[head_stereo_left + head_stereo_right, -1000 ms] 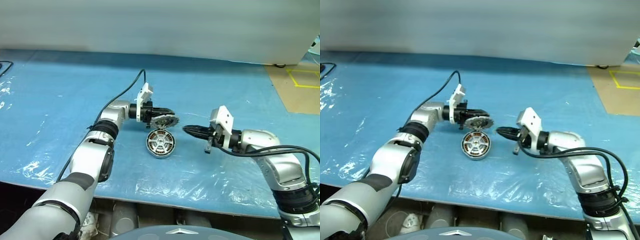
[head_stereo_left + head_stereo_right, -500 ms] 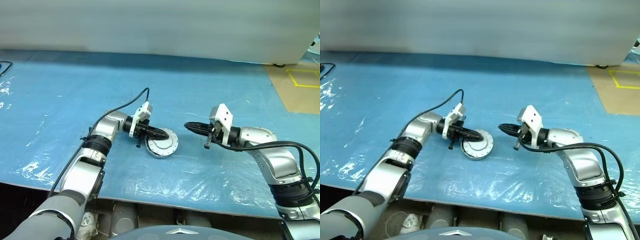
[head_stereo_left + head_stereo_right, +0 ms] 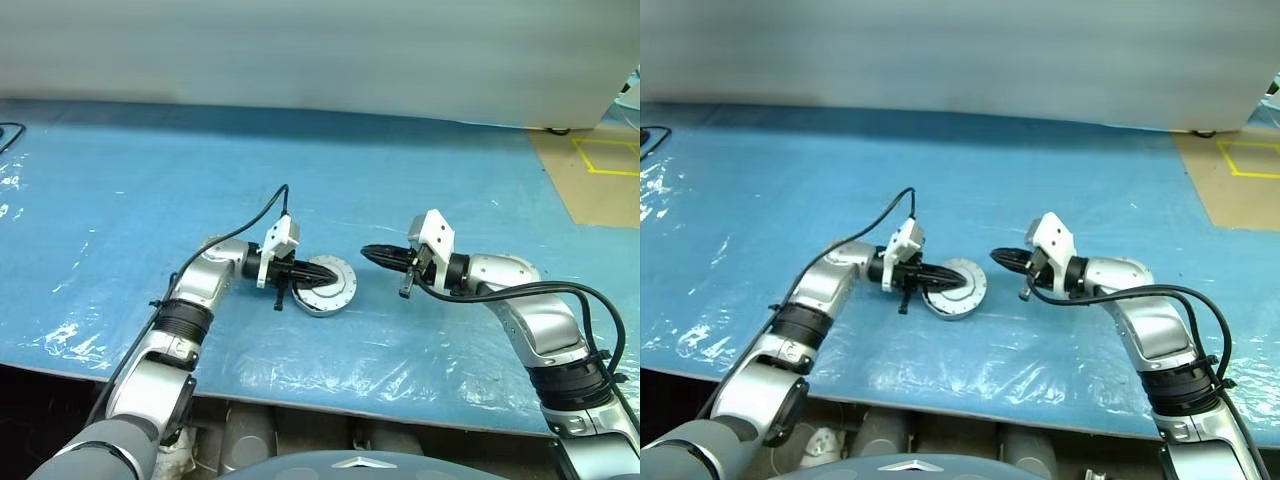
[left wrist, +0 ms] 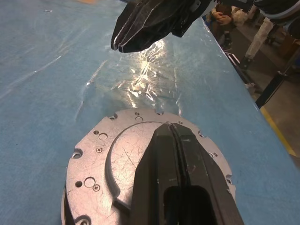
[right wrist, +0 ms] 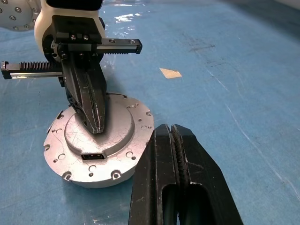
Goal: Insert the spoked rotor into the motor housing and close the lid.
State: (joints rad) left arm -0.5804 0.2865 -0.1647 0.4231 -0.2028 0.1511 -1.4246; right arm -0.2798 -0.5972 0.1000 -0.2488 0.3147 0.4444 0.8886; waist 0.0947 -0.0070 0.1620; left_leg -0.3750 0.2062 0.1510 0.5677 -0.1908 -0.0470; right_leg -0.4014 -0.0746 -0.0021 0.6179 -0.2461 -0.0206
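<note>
a: so, laid out how?

b: blue plastic-covered table (image 3: 120,190), seen from above. near the middle, the motor housing (image 5: 70,176), a short silver drum, capped by the lid (image 3: 335,288), plain silver face up, ringed with small holes.

a: and the left gripper (image 3: 322,281)?

b: reaching in from the left, nearly level, black fingers pressed together, tips lying over the raised centre of the lid. holding nothing. touching the lid or just above it: cannot tell.

a: right gripper (image 3: 366,251)?

b: just beside the housing on the right, apart from it, pointing toward the left gripper. fingers (image 5: 178,159) closed tight, ridged inner faces meeting, nothing between them.

a: spoked rotor?

b: hidden; lid covering the housing top, so cannot tell.

a: anything else around?

b: black cable (image 3: 240,213) arching off the left wrist. small tan scrap (image 5: 169,72) lying on the blue cover beyond the housing. at the far right corner, brown patch of table top with yellow tape lines (image 3: 600,155).
</note>
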